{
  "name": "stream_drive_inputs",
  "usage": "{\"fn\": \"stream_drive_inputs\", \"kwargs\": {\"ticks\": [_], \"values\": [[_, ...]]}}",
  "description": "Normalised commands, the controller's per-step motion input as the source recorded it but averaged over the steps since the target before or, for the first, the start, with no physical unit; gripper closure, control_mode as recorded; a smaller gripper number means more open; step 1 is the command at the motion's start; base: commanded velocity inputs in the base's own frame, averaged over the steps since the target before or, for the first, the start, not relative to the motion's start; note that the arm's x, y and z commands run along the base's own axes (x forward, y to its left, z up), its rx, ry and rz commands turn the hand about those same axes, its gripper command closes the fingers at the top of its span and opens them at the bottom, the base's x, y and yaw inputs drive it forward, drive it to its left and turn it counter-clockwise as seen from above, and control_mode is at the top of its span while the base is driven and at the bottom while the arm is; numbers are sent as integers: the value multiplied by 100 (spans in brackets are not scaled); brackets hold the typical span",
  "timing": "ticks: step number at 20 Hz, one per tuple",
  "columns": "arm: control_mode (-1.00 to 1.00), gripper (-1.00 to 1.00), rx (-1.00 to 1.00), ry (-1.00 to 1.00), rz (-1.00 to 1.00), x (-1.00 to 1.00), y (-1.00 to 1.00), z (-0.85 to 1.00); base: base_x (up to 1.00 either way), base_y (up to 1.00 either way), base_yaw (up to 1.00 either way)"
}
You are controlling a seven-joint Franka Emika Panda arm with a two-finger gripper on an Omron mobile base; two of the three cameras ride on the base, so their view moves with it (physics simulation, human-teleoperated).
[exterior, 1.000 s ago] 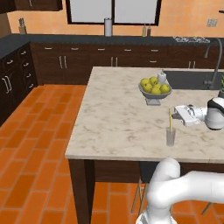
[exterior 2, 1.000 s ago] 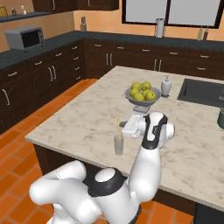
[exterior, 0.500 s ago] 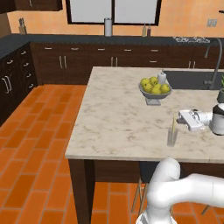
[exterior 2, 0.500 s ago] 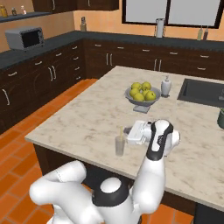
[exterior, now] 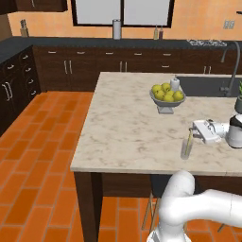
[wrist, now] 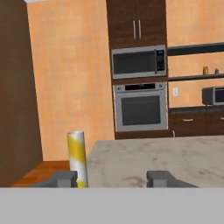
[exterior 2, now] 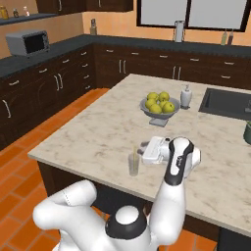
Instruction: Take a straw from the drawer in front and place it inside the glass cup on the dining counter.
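The glass cup (exterior: 185, 150) (exterior 2: 133, 165) stands near the front edge of the dining counter (exterior: 127, 123) (exterior 2: 93, 139). The pale straw (exterior: 189, 139) (exterior 2: 135, 154) leans inside it, its top poking above the rim. My gripper (exterior: 194, 131) (exterior 2: 142, 151) hovers just right of the cup, level with the straw's top, open with nothing between its fingers. In the hand view the straw (wrist: 77, 157) rises close by at the left, right at the left fingertip (wrist: 64, 178). The drawer is out of view.
A grey bowl of yellow-green fruit (exterior: 166, 97) (exterior 2: 159, 105) and a white soap dispenser (exterior: 175, 84) (exterior 2: 186, 96) stand farther back on the counter. A sink (exterior: 208, 86) (exterior 2: 226, 103) is set into its right side. An orange tiled floor (exterior: 42, 142) lies to the left.
The straw has sunk lower into the cup. My hand has drawn back a little to the right and down, away from the straw.
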Motion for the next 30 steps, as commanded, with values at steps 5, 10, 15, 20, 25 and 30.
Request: {"fn": "stream_drive_inputs", "kwargs": {"ticks": [5, 10, 15, 20, 25, 30], "values": [[-100, -100, 0, -5, -6, -2, -25, 24, 0, 0, 0], [-100, -100, -6, -12, -8, -51, 2, 91, 0, 0, 0], [-100, -100, -35, -12, -3, -31, 53, 100, 0, 0, 0], [-100, -100, -52, -6, 0, -19, 74, 92, 0, 0, 0], [-100, -100, -51, 0, 0, -23, 73, 35, 0, 0, 0], [-100, -100, -49, 4, 0, -34, 77, -3, 0, 0, 0]]}}
